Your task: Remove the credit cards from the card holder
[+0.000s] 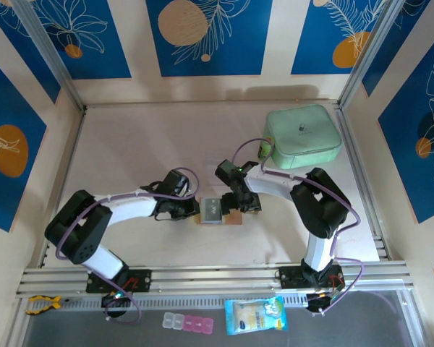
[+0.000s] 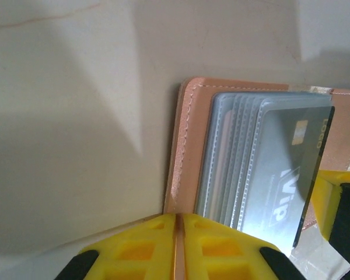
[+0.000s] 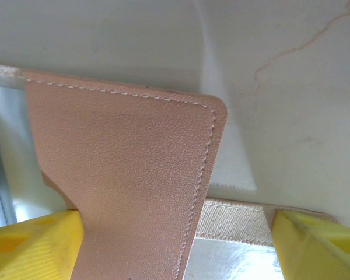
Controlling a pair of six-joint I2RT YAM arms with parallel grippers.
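"Top external first: where's the card holder [image 1: 215, 210]?"

"Lying open on the desk [image 1: 130, 144], between both tools. At its tan edge the left tool [image 2: 178, 224] is easing open on the leather."

"And the right tool [image 3: 176, 224]?"

"Spread wide, gripping nothing; the holder's tan flap stands between its fingers. A credit card [image 2: 286, 169] marked VIP sits in the holder's grey sleeves."

Lit brightly and evenly from above in the overhead view, sharp, with soft shadows on the desk [image 1: 130, 144]. Dimmer in the left wrist view: broad grey shadow wedges upper left, milky sheen on the card holder [image 2: 184, 146] sleeves, blurred bottom edge. Crisp leather grain in the right wrist view, glare at lower centre.
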